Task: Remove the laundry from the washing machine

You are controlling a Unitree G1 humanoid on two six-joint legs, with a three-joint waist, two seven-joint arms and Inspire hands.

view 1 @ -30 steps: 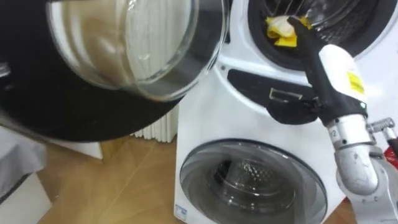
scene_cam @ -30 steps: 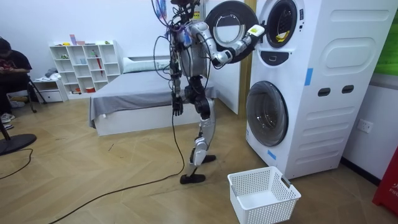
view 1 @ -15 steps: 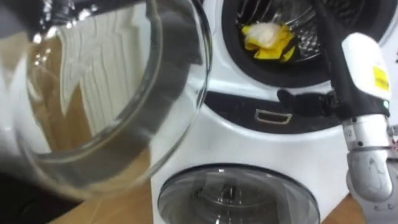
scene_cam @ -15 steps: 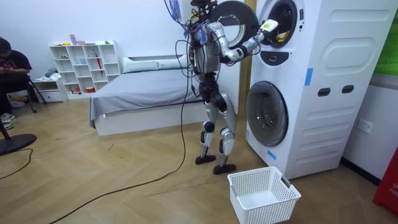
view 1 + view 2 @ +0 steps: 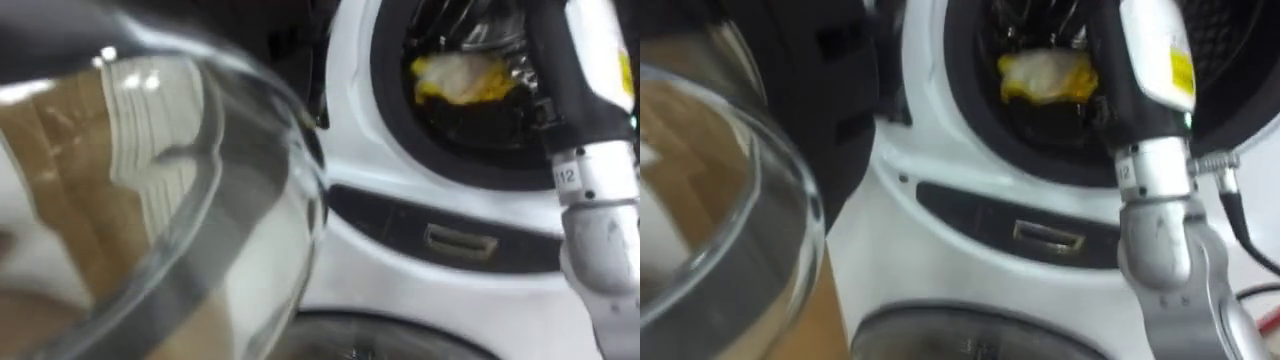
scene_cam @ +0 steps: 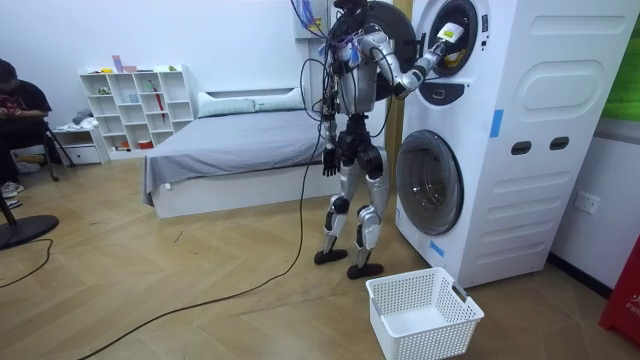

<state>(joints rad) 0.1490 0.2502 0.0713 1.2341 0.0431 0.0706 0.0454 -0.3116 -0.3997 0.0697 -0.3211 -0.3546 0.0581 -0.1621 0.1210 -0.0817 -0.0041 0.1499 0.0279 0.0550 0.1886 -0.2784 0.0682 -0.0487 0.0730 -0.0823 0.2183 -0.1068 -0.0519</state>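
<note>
The right forearm [image 5: 1150,70] has been pushed deeper into the upper drum [image 5: 460,125], upper right of frame, where the yellow cloth [image 5: 462,78] lies, so a grasp is judged near; the right hand's state cannot be told, and the left hand [image 6: 326,165] hangs idle.

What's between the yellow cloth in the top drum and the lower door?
Below the cloth comes the drum's black rim, then a dark panel with a metal slot, above the lower door; both eye views show it.
</note>
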